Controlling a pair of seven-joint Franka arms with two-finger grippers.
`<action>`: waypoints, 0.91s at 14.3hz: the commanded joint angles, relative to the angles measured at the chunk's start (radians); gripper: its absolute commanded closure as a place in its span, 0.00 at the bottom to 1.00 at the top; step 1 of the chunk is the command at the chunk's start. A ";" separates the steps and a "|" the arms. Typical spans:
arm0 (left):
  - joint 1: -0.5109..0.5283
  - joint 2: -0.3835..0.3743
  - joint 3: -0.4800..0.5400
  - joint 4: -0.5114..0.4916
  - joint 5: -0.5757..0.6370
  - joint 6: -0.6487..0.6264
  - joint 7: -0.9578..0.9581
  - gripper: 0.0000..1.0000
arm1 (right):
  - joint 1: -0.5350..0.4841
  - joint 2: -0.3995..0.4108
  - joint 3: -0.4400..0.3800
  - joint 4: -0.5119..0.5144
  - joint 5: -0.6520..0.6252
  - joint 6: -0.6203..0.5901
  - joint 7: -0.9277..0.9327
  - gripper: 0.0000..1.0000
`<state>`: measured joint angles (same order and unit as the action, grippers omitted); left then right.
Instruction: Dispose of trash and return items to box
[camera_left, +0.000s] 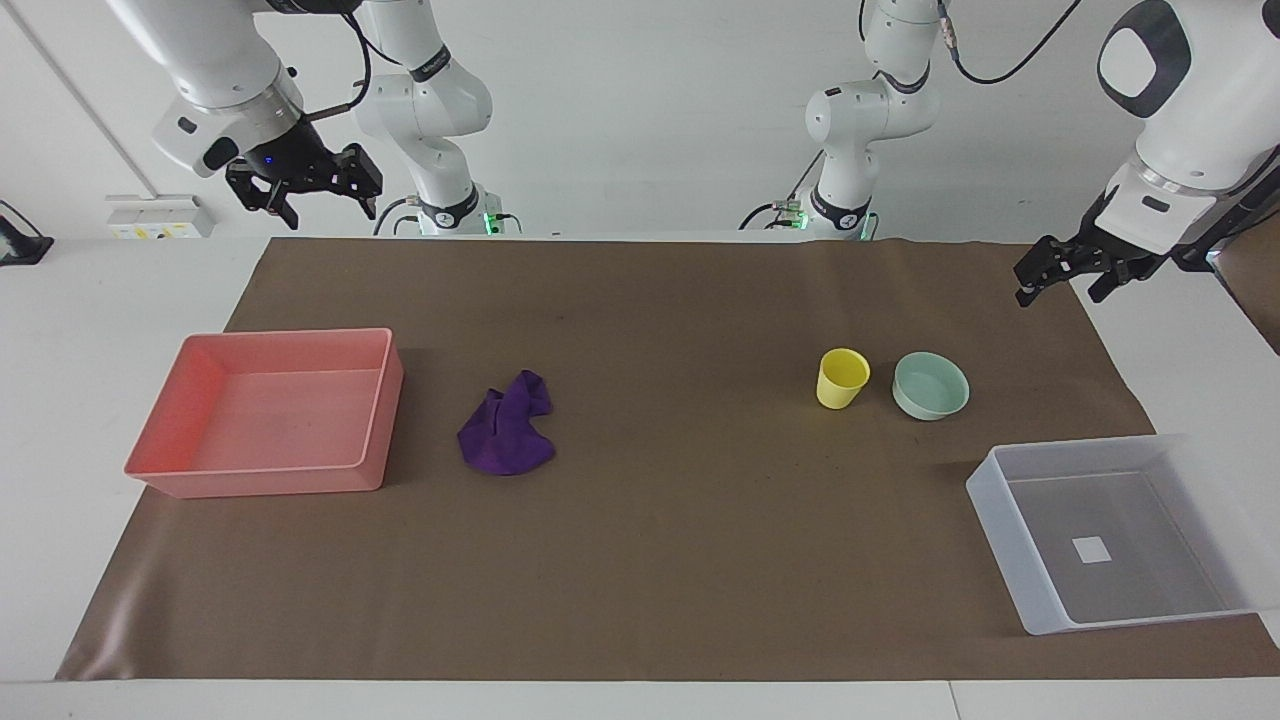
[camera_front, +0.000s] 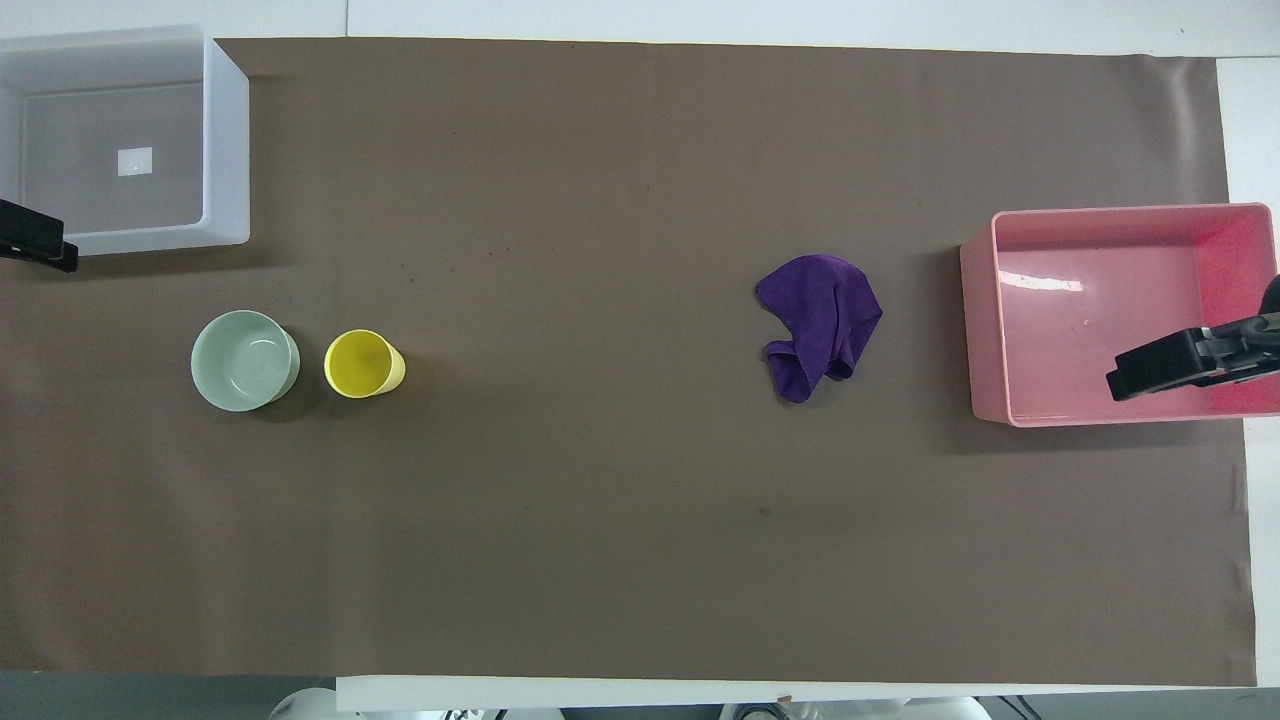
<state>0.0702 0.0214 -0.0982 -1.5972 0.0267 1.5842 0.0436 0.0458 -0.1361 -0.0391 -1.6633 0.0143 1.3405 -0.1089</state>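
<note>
The purple rag (camera_left: 507, 435) lies crumpled on the brown mat beside the pink tray, and it also shows in the overhead view (camera_front: 822, 322). The yellow cup (camera_left: 842, 378) stands upright beside the mint-green bowl (camera_left: 931, 385), and both appear from above as the cup (camera_front: 363, 363) and bowl (camera_front: 245, 360). The translucent box (camera_left: 1005, 520) with its white label sits empty toward the left arm's end and farther from the robots than the bowl; it appears as the box (camera_front: 228, 140) from above. My right gripper (camera_left: 325, 208) hangs open and empty, high over the pink tray. My left gripper (camera_left: 1062, 292) hangs open and empty, high over the mat's edge.
The pink tray (camera_left: 375, 420) stands empty toward the right arm's end of the brown mat (camera_left: 660, 560). From above, the right gripper (camera_front: 1180, 365) covers part of the pink tray (camera_front: 985, 330), and the left gripper (camera_front: 35, 240) shows at the box's near edge.
</note>
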 joint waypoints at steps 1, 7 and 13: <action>-0.009 -0.009 0.005 -0.012 0.012 0.022 0.005 0.00 | -0.009 -0.013 0.004 -0.012 0.006 0.014 -0.017 0.00; 0.003 -0.012 0.006 -0.024 0.012 0.028 0.002 0.00 | 0.057 -0.030 0.015 -0.160 0.006 0.248 0.010 0.00; 0.045 -0.172 0.009 -0.499 0.012 0.381 -0.025 0.00 | 0.186 0.185 0.016 -0.199 0.006 0.539 0.133 0.00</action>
<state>0.1045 -0.0356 -0.0867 -1.8087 0.0277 1.7746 0.0412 0.2051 -0.0133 -0.0236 -1.8423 0.0152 1.7868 -0.0078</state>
